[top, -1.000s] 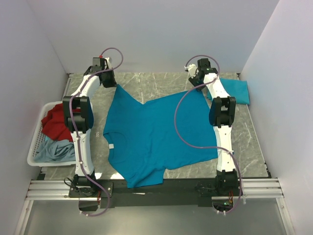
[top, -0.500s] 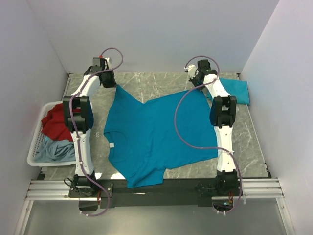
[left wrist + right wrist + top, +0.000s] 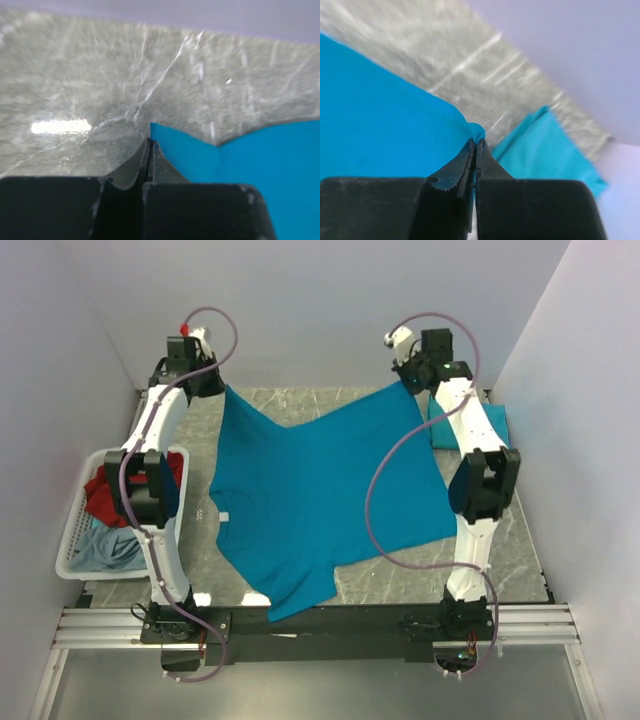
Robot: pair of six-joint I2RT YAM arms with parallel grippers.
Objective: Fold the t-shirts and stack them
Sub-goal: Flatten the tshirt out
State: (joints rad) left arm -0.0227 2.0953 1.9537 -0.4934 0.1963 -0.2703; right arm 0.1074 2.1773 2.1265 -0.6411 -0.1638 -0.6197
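Observation:
A teal-blue t-shirt (image 3: 310, 500) with a small white neck label hangs spread between my two raised arms, its lower part draped toward the table's near edge. My left gripper (image 3: 222, 390) is shut on its far left corner, seen in the left wrist view (image 3: 150, 141) with the cloth (image 3: 250, 170) to the right. My right gripper (image 3: 408, 383) is shut on its far right corner; the right wrist view shows the pinch (image 3: 476, 141) on the cloth (image 3: 380, 110). A folded teal t-shirt (image 3: 478, 423) lies at the far right, also in the right wrist view (image 3: 545, 145).
A white slatted basket (image 3: 75, 530) stands at the left edge with a red shirt (image 3: 105, 495) and a pale grey-blue shirt (image 3: 105, 545) in it. The grey marble table (image 3: 520, 520) is walled in on three sides.
Both grippers have risen and moved back, lifting the shirt's far edge off the table. The shirt's near part has slid a little.

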